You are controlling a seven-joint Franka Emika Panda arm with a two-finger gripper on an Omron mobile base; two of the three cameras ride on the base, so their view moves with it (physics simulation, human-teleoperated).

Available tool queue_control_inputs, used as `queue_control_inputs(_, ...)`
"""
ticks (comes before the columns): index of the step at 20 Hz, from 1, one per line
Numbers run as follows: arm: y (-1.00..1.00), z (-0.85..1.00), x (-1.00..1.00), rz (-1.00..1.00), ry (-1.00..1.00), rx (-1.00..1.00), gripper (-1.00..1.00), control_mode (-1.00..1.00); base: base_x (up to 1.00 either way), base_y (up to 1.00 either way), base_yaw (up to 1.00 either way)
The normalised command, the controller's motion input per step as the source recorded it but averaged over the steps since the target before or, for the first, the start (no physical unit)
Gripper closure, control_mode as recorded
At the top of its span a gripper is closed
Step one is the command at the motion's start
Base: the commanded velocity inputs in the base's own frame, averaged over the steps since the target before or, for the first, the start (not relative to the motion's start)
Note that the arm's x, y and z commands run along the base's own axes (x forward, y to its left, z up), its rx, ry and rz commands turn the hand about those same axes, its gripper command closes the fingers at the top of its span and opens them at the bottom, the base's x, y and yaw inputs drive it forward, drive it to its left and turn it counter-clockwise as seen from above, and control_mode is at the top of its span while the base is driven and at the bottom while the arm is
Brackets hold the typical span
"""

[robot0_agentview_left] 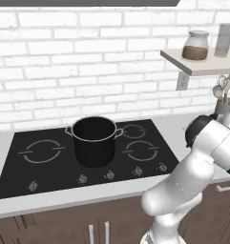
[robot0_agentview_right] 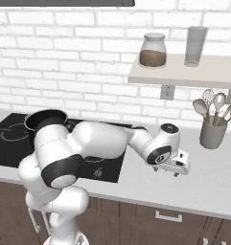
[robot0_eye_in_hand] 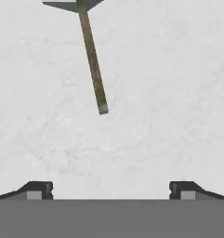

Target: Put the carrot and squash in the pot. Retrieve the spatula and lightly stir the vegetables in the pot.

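- The pot (robot0_agentview_left: 94, 139) sits in the middle of the left base view, on the black cooktop (robot0_agentview_left: 21, 171) between its burner rings, and at the far left of the right base view, half hidden behind the arm. Its inside reads as dark; whether carrot or squash is already in it cannot be told.
- Right of the cooktop, the pale counter (robot0_agentview_right: 217, 186) runs bare toward the right edge of the frame, where a grey utensil holder (robot0_agentview_right: 212, 134) stands under the wall shelf (robot0_agentview_right: 184, 74).
- The gripper (robot0_eye_in_hand: 111, 188) hangs above that bare stretch, centre-right in the right base view, its jaws spread wide with nothing between them.
- In the hand view, the spatula (robot0_eye_in_hand: 92, 60) lies flat on the counter at upper centre. Its long axis runs nearly straight up the frame, leaning slightly to the left, blade at the top edge, handle end pointing back toward the fingertips (robot0_eye_in_hand: 36, 189).
- Judgement: the spatula lies ahead of the jaws, slightly left of their midline, so the hand likely needs to advance up-frame and descend, closing across the handle.
- There is open counter on every side of the handle, with nothing crowding the approach.
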Motion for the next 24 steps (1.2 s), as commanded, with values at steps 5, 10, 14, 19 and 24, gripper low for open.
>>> queue_control_inputs(5,0.06,-0.33,0.41,0.2,-0.02,-0.04,-1.0,-1.0,0.0,0.0,0.0)
queue_control_inputs(10,0.02,-0.37,0.5,0.05,0.0,-0.02,-1.0,-1.0,0.0,0.0,0.0)
queue_control_inputs(14,0.0,-0.34,0.41,0.01,0.0,0.0,-1.0,-1.0,0.0,0.0,0.0)
queue_control_inputs(19,0.0,-0.19,0.42,0.02,0.0,0.0,-1.0,-1.0,0.0,0.0,0.0)
queue_control_inputs(24,0.0,-0.14,0.37,0.04,0.0,0.0,-1.0,-1.0,0.0,0.0,0.0)
